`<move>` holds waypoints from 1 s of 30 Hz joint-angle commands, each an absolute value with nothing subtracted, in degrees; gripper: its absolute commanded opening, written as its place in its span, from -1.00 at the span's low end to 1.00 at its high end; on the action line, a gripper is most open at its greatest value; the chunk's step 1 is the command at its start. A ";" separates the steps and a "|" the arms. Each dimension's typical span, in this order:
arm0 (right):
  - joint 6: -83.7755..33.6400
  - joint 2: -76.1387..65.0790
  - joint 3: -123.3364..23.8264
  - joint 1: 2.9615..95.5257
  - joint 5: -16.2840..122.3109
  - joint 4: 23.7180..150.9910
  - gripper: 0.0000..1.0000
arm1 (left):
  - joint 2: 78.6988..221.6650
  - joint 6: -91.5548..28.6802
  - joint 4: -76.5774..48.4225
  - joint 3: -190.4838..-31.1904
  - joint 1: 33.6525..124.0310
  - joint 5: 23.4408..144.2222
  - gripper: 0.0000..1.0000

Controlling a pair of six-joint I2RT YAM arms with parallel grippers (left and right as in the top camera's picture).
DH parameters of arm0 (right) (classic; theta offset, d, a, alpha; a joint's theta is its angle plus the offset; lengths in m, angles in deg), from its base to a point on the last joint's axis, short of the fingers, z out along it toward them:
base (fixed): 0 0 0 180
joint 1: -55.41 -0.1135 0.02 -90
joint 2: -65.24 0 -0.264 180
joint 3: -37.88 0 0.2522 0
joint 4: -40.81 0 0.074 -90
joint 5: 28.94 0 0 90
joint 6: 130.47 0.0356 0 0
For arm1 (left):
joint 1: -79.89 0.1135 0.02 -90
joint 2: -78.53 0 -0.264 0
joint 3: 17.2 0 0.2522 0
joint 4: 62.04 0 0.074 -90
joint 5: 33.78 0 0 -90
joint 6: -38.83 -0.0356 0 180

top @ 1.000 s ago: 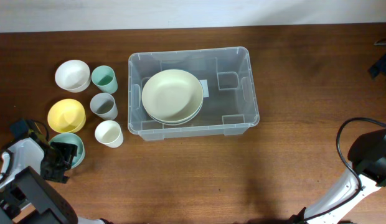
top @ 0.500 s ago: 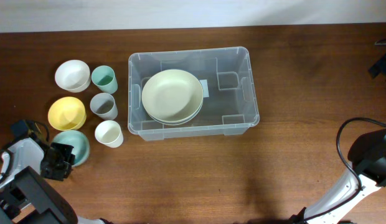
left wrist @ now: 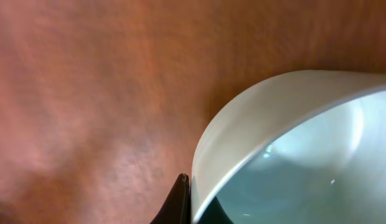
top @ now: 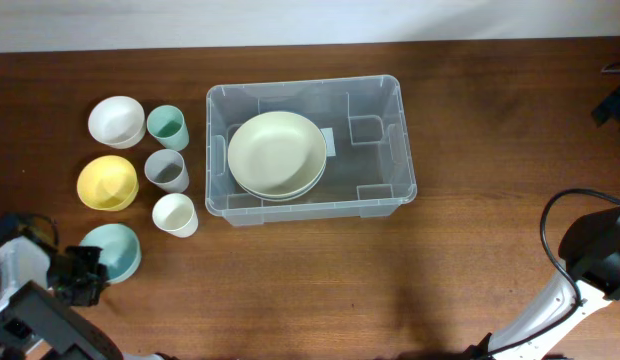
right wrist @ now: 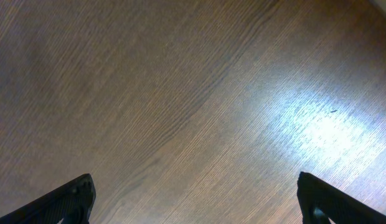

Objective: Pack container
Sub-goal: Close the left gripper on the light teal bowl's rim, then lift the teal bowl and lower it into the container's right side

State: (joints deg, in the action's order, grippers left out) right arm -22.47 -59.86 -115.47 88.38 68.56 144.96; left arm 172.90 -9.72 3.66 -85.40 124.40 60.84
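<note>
The container (top: 382,160) is a clear rectangular bin at the table's middle, with two cream bowls (top: 277,152) stacked inside it. A pale teal bowl (top: 114,248) sits at the front left. My left gripper (top: 80,276) is shut on its near rim. In the left wrist view the bowl's rim (left wrist: 255,118) is pinched by my left gripper (left wrist: 196,202), one dark fingertip (left wrist: 180,200) outside the wall and the other inside. My right gripper (right wrist: 196,193) hangs open over bare wood at the right side, nothing between its fingers.
Left of the bin stand a white bowl (top: 116,120), a yellow bowl (top: 107,184), a green cup (top: 167,126), a grey cup (top: 167,170) and a white cup (top: 175,214). The right arm (top: 593,250) is at the table's right front edge.
My left gripper has closed on the teal bowl's rim and moved toward the front-left edge, dragging the bowl a little that way. The right arm has stayed still.
</note>
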 commanded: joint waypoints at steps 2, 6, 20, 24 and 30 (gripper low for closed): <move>-22.23 -60.62 -115.27 88.82 69.26 144.96 0.98 | 166.54 -9.57 6.15 -89.07 128.95 59.05 -0.97; -22.23 -60.62 -115.27 88.82 69.26 144.96 0.98 | 159.64 -9.59 6.70 -95.95 129.32 64.31 -0.98; -22.23 -60.62 -115.27 88.82 69.26 144.96 0.98 | 151.96 -10.73 -1.87 -123.97 93.30 66.39 -0.98; -22.23 -60.62 -115.27 88.82 69.26 144.96 0.98 | 154.59 -10.75 -7.62 -123.97 76.58 57.23 -0.98; -22.23 -60.62 -115.27 88.82 69.26 144.96 0.98 | 165.03 -13.46 -14.74 -123.97 61.30 52.47 -0.98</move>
State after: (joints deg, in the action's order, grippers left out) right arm -22.49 -59.86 -115.47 88.38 68.56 144.98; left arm 159.02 -10.27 -12.30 -123.60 66.35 57.12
